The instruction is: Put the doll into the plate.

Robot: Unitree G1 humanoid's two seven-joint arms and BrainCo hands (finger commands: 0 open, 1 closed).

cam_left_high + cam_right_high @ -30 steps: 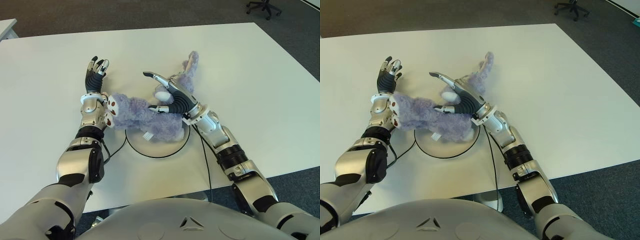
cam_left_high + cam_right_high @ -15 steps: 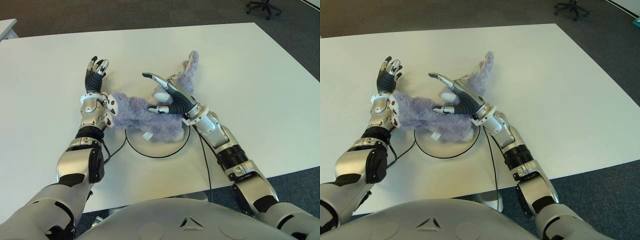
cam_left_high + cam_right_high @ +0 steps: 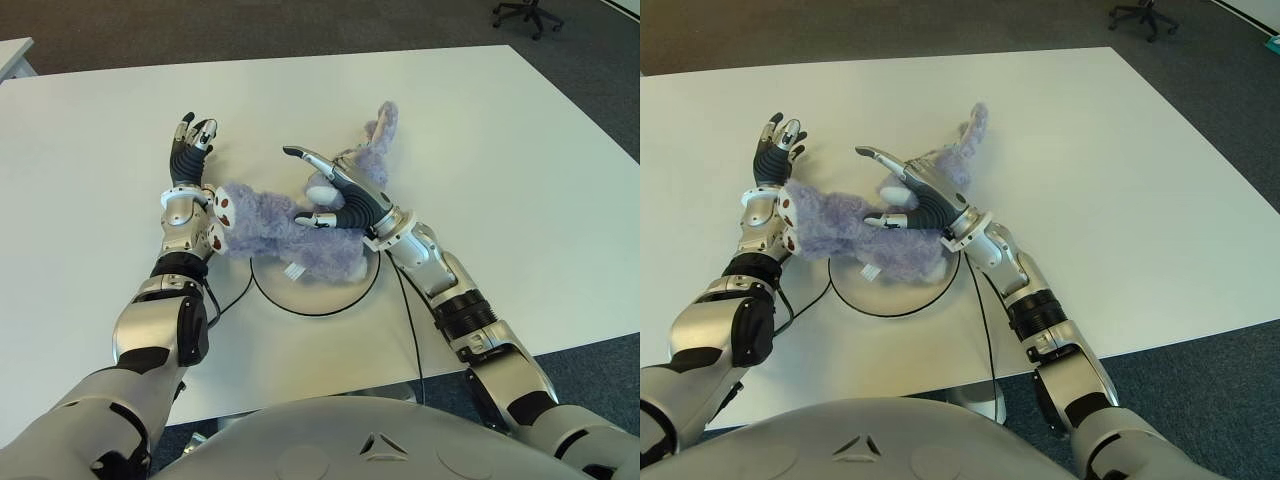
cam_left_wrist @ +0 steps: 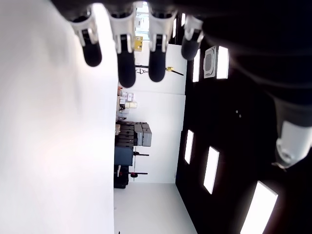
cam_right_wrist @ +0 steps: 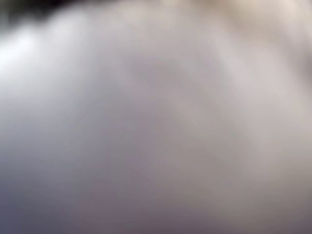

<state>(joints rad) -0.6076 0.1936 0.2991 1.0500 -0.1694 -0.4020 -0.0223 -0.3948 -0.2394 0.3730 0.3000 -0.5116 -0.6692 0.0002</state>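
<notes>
A fluffy purple doll (image 3: pixel 285 232) lies stretched across the far half of a white plate (image 3: pixel 330 296) with a dark rim; one limb (image 3: pixel 383 125) reaches out onto the table behind. My right hand (image 3: pixel 330 190) is over the doll's middle, fingers spread and thumb out, holding nothing. The right wrist view is filled by blurred fur. My left hand (image 3: pixel 190 148) shows to the left of the doll's foot (image 3: pixel 224 212), turned on its side over the table with slightly curled fingers (image 4: pixel 126 53).
The white table (image 3: pixel 480 150) stretches wide on all sides. A black cable (image 3: pixel 232 295) runs from the plate's left rim toward my left arm. An office chair (image 3: pixel 528 12) stands on the dark carpet far right.
My right hand has kept still over the doll, its fingers staying open. The doll and left hand have not moved.
</notes>
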